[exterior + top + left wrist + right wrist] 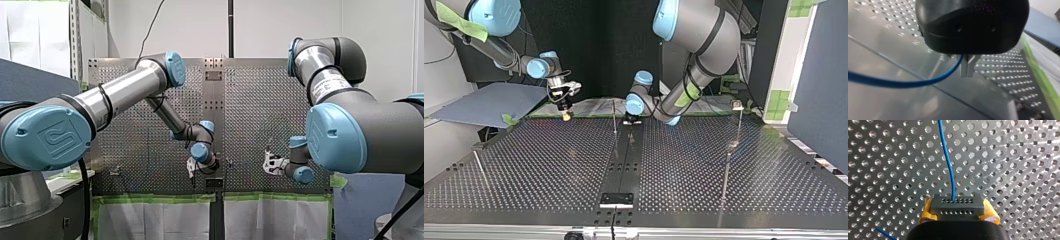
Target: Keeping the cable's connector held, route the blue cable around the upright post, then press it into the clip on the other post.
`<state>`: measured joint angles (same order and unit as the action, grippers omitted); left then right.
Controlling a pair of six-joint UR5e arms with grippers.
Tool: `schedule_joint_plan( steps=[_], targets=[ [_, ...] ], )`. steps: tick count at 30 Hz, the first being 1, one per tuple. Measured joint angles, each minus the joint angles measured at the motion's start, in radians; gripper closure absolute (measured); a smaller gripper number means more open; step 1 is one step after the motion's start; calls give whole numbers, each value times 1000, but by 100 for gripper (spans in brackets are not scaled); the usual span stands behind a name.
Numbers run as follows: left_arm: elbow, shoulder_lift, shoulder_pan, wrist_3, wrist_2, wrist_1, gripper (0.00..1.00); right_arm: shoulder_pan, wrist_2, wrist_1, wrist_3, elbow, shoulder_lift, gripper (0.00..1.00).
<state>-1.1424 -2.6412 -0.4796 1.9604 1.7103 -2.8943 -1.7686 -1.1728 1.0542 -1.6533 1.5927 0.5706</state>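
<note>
my right jaws clamped on the connector [957,207] between yellow pads [991,213], blue cable [947,165] running ahead over the perforated table [1018,170], my left jaws pinched shut on the cable further along

Perforated table [549,165], blue board [489,102], green tape [150,198]

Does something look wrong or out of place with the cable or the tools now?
Nothing stands out. My right tool grips the grey connector between its yellow pads, the blue cable leaves it unkinked, and my left tool is shut on it.
</note>
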Motion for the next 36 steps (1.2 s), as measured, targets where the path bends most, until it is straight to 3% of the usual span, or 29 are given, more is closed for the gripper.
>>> schedule_joint_plan(
  steps=[9, 10, 11, 12, 14, 18, 20, 21, 22, 30, 36],
  targets=[
    [0, 13, -11, -20, 26, 4, 100, 1, 2, -7, -1, -11, -1, 100],
    [0, 14, -12, -25, 29, 4, 80, 1, 2, -7, -1, -11, -1, 100],
    [0, 14, -14, -31, 33, 4, 68, 1, 2, -8, -1, -11, -1, 100],
    [0, 13, -16, -39, 38, 4, 68, 1, 2, -8, -1, -11, -1, 100],
    [0, 13, -20, -54, 40, 3, 42, 1, 2, -8, -1, -12, -1, 100],
    [0, 14, -24, -88, 31, -2, 38, 1, 2, -8, -1, -12, -1, 100],
    [0, 14, -23, -102, 26, -5, 18, 1, 3, -8, -1, -12, -1, 100],
    [0, 15, -22, -111, 23, -7, 18, 1, 3, -8, -1, -12, -1, 100],
    [0, 15, -21, -119, 21, -8, 0, 1, 3, -9, -1, -12, -1, 100],
    [0, 17, -29, -184, 52, -57, 0, 1, 4, -14, -1, -13, -1, 100],
    [-1, 17, -48, -199, 99, -114, 0, 1, 4, -20, -1, -13, -1, 100]
  ],
)
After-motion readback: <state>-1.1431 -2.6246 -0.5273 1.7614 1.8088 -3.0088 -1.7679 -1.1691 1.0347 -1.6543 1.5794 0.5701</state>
